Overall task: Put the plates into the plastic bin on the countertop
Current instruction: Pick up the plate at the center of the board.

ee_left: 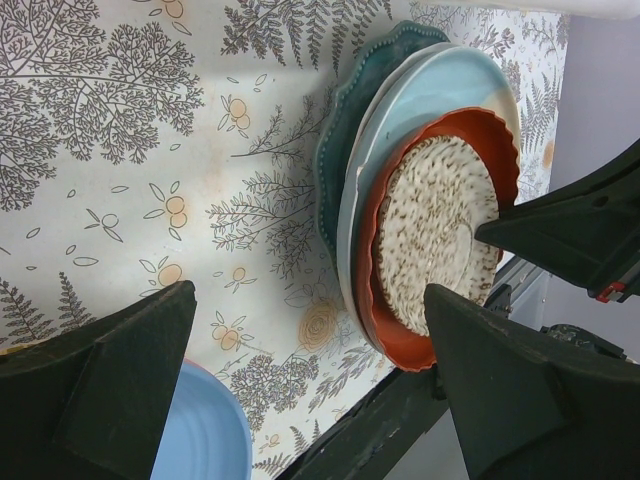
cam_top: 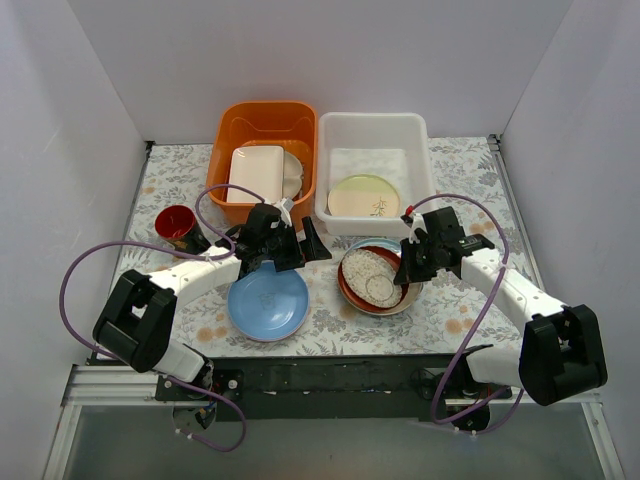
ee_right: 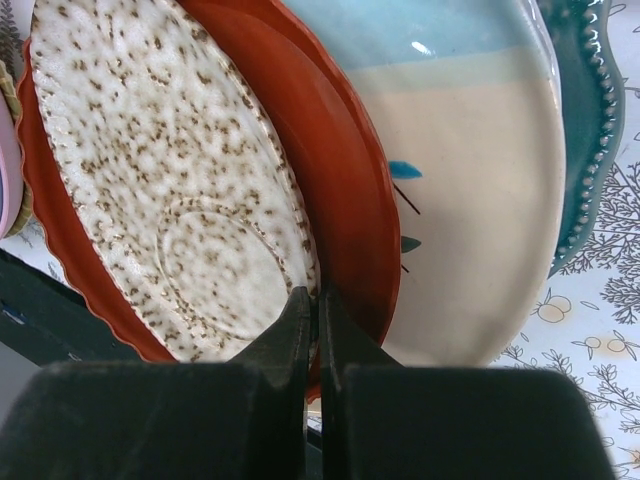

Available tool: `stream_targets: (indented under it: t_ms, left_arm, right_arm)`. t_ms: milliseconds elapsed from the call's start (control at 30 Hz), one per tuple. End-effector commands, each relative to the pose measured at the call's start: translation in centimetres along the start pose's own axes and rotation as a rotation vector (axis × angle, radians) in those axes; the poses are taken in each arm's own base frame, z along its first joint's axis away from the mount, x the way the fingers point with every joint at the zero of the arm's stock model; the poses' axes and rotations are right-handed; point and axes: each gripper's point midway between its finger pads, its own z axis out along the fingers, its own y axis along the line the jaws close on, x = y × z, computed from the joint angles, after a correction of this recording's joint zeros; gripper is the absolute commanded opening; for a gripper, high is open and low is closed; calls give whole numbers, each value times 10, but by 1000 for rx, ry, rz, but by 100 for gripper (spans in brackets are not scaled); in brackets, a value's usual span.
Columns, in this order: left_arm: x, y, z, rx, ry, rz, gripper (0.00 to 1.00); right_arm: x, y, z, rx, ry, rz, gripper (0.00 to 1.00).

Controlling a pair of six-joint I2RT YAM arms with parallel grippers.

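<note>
On the floral-cloth countertop [cam_top: 440, 312], the white translucent plastic bin [cam_top: 372, 119] stands at the back and holds one cream leaf-pattern plate [cam_top: 365, 196]. We judge the step to be lifting the speckled white plate [ee_right: 170, 170] off the red-brown plate [ee_right: 340, 170]. The right gripper [ee_right: 312, 300] appears to pinch the speckled rim, so we lift steadily and clear the bin wall. The left gripper [ee_left: 308, 292], fingers spread and empty, hovers near the stack. The orange plastic tub [cam_top: 225, 130], light blue plate [cam_top: 267, 303] and red cup [cam_top: 177, 224] lie to the left.

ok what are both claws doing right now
left claw: open, holding nothing
right claw: shut on the rim of the brown-speckled white oval plate
</note>
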Motion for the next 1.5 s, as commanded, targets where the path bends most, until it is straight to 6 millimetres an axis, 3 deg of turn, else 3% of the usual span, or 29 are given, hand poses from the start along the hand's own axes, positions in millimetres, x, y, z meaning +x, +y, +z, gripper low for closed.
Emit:
stream_targets:
  t_ms: [0, 933, 1467]
  left_arm:
    - [-8, -10, -6, 27, -25, 19, 98]
    - [-9, -12, -13, 35, -46, 18, 98]
    - [-7, -11, -13, 38, -45, 18, 98]
  right_arm:
    - [-23, 7, -12, -4, -67, -39, 1]
    - [-62, 39, -47, -88, -221, -67, 1]
    - [-99, 56, -73, -107, -315, -99, 1]
